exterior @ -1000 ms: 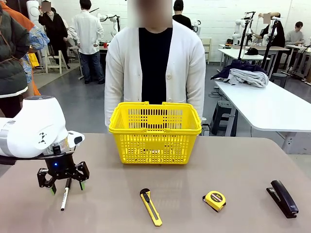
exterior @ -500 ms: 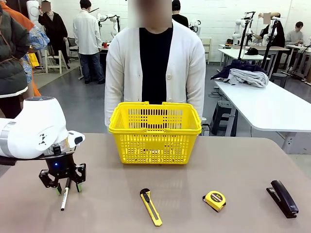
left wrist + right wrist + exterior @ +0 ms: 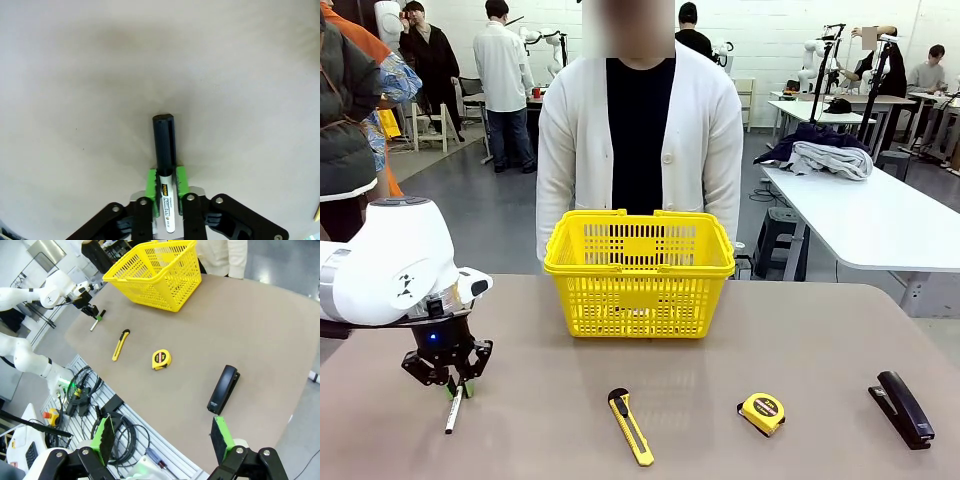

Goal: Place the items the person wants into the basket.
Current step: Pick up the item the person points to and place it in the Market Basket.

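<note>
Left gripper (image 3: pixel 448 383) clamped on marker (image 3: pixel 164 150): pads on white barrel, black cap sticking out past fingertips. Basket (image 3: pixel 638 272) well off to its right. Right gripper (image 3: pixel 163 437) wide open, empty.

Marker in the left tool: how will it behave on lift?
Probably stiff and light: the marker is a slim plastic barrel. The left tool pinches it near the cap, so the tail may pivot down. Smooth and round, so it could slip.
</note>
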### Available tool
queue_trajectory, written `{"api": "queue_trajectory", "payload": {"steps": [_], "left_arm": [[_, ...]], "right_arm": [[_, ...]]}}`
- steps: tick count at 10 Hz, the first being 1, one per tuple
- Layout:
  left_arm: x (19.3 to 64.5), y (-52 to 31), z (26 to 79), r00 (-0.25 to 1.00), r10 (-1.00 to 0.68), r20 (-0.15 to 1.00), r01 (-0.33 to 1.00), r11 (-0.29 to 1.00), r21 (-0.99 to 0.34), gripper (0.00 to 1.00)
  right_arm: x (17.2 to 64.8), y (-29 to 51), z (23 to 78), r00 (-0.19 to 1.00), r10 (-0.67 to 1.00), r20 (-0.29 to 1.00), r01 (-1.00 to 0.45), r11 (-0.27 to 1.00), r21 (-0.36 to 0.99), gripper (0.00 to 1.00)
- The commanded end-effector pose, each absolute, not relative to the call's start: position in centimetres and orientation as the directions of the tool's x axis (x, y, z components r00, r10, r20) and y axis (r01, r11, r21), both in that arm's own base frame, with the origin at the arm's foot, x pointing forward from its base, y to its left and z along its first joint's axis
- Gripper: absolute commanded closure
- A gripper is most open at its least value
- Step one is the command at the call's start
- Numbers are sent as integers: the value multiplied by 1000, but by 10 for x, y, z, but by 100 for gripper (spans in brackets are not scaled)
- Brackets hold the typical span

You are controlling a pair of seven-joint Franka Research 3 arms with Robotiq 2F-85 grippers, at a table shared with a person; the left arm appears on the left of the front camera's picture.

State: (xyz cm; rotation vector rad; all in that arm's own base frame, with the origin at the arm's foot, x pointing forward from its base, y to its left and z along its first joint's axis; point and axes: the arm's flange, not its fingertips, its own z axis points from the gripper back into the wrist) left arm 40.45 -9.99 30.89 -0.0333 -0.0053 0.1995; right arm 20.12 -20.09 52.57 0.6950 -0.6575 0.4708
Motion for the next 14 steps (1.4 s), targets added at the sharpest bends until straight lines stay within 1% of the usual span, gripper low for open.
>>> {"api": "queue_trajectory", "payload": {"steps": [1, 5, 6, 7, 8, 9, 10, 11, 12, 14], "left_arm": [[390, -101, 295, 975, 224, 12, -224, 975, 3, 100], [391, -101, 299, 981, 194, 7, -194, 981, 10, 100], [390, -98, 321, 992, 128, -3, -129, 991, -24, 100], [384, -92, 365, 998, 31, 49, -28, 999, -45, 100], [375, -83, 411, 996, -45, 76, 52, 995, -90, 100], [360, -70, 470, 988, -101, 117, 114, 987, -114, 100], [348, -63, 512, 980, -130, 148, 147, 983, -109, 100], [338, -59, 544, 976, -149, 157, 166, 981, -98, 100], [330, -58, 565, 973, -173, 150, 189, 977, -100, 100], [325, -56, 579, 972, -198, 130, 209, 974, -82, 100]], "right_arm": [[201, -200, 524, 690, 171, 704, -607, 665, 434, 0], [201, -200, 524, 690, 171, 704, -607, 665, 434, 0], [201, -200, 524, 690, 171, 704, -607, 665, 434, 0], [201, -200, 524, 690, 171, 704, -607, 665, 434, 0], [201, -200, 524, 690, 171, 704, -607, 665, 434, 0], [201, -200, 524, 690, 171, 704, -607, 665, 434, 0], [201, -200, 524, 690, 171, 704, -607, 665, 434, 0], [201, -200, 524, 690, 171, 704, -607, 665, 434, 0], [201, -200, 524, 690, 171, 704, -607, 665, 434, 0], [201, -200, 524, 690, 171, 704, -607, 665, 434, 0]]}}
